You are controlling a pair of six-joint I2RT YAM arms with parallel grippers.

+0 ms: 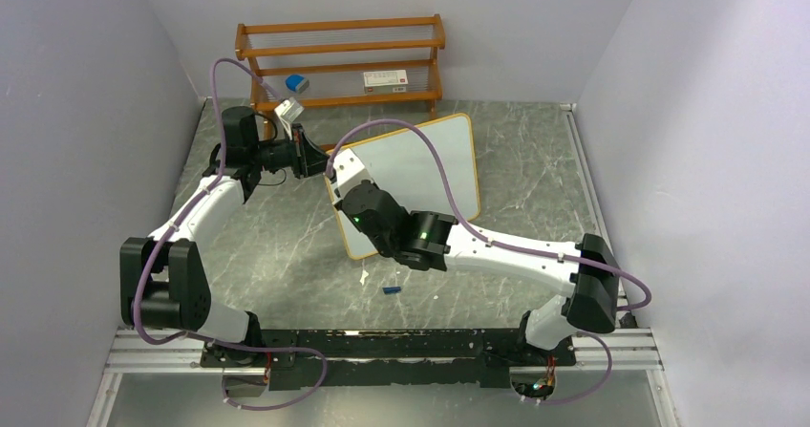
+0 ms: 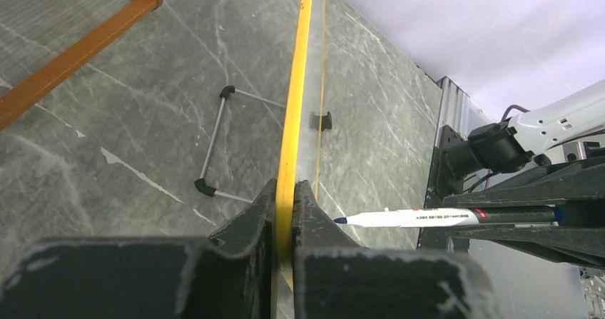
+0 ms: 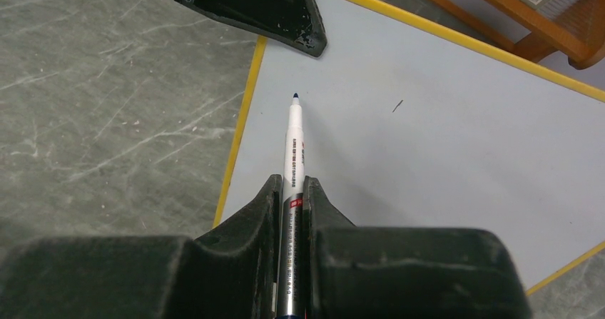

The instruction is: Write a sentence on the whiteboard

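Top view, whiteboard (image 1: 420, 160): propped at mid frame on the grey surface (image 1: 287, 255). Its face looks bare.
Top view, left tool (image 1: 315, 157): at the board's upper left corner, closed on the rim.
Top view, right tool (image 1: 342, 177): just right of the left one, over the board's left part. The wrist hides its tips here.
Top view, small blue piece (image 1: 390, 290): lies on the surface below the board and is likely the marker's cap.
Left wrist view, left tool (image 2: 285, 215): both jaws are pressed tight on the whiteboard (image 2: 303, 62), whose yellow rim runs straight up the frame. This clamp should steady the board against writing pressure.
Left wrist view, marker (image 2: 428, 218): enters from the right, and its blue tip appears just short of the board face.
Right wrist view, right tool (image 3: 292, 198): closed firmly on the marker (image 3: 294, 140), with the barrel straight between the jaws.
Right wrist view, whiteboard (image 3: 442, 162): bare but for one tiny dark stroke (image 3: 397, 105). The tip hovers near the upper left corner, just below the left tool (image 3: 250, 5).
Sentence: none of it shows, so writing has yet to begin.
Step in hand: touch down for the first letter.
Doing it well: use light, even pressure and start near this corner. Run rightward in a level row, leave room beneath for a second row, and steer strokes clear of the clamping jaws.
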